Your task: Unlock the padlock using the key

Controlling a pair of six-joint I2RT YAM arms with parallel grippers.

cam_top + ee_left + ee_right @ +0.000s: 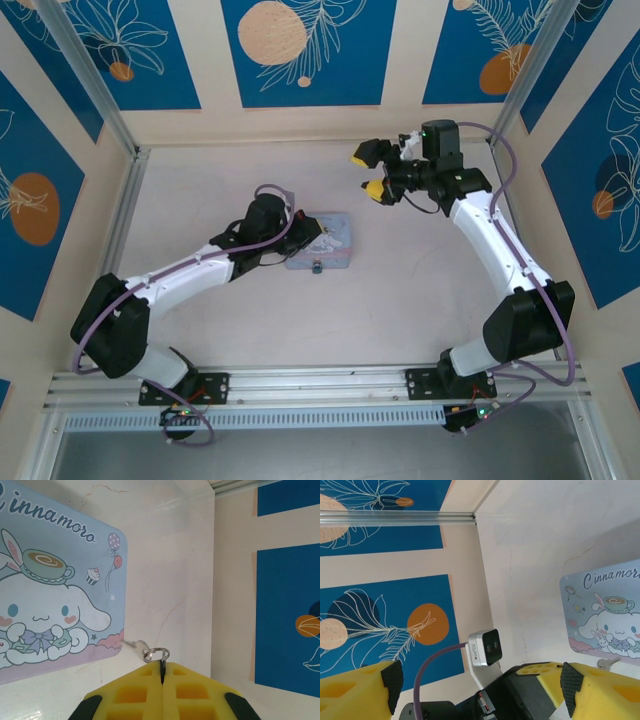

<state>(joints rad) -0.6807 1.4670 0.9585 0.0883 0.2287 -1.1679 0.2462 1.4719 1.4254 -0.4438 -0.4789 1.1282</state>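
Yellow-tipped, the left gripper (162, 669) is clamped on the key (146, 655) (ring end); the right gripper (370, 172) is spread wide, empty. The padlock (316, 266), at the near edge of the tin (335, 232), should be steadied before insertion.

Bright, even light fills your workspace, leaving only faint, soft-edged shadows on the pale table (400, 300). In your left wrist view the near yellow fingers (130, 695) blur slightly, while the tin (45, 605) and its print read crisp

key (162, 665) hanging by its ring from left pincer (163, 676), padlock (316, 266) tiny, indistinct
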